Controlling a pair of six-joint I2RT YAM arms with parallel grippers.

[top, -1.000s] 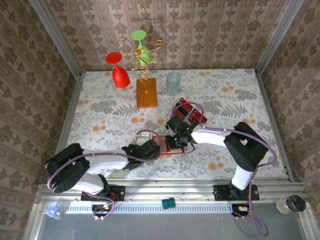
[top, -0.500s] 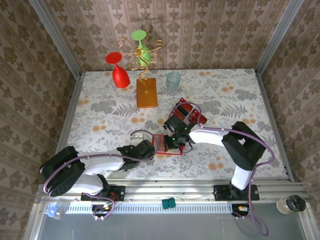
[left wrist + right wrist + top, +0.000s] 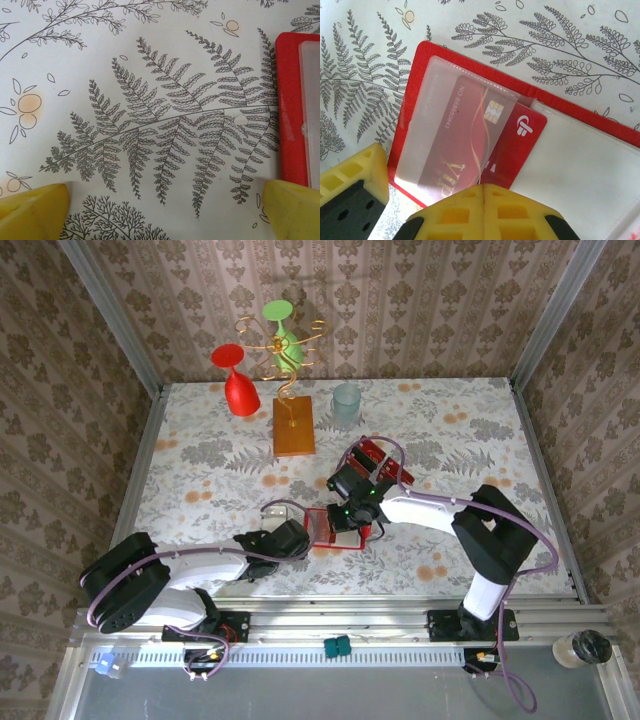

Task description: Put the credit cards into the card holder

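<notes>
- Card holder (image 3: 580, 165) lies flat and open on the tablecloth (image 3: 150, 100), near the front middle of the table. It has a glossy red rim, rounded corners and a frosty clear pocket on each half.
- One credit card (image 3: 470, 135) is partway into the pocket on the left of the right wrist view, sitting at a slant. The covered part looks milky through the plastic, while the bare corner is bright red with a white logo. There's a gold chip, swirly gold lines and "VIP" lettering on it.
- Right gripper (image 3: 412, 190) hangs over the holder's near edge. Its blocky yellow fingers, moulded with square holes, are almost closed. They cover the card's lower end, can't tell if they touch.
- Left gripper (image 3: 165, 210) sits just left of the holder, fingers spread wide and empty over a grey fern print — the holder's red edge is right beside one fingertip.
- Other credit cards (image 3: 384, 464), a red bunch, sit further back by the right arm.
</notes>
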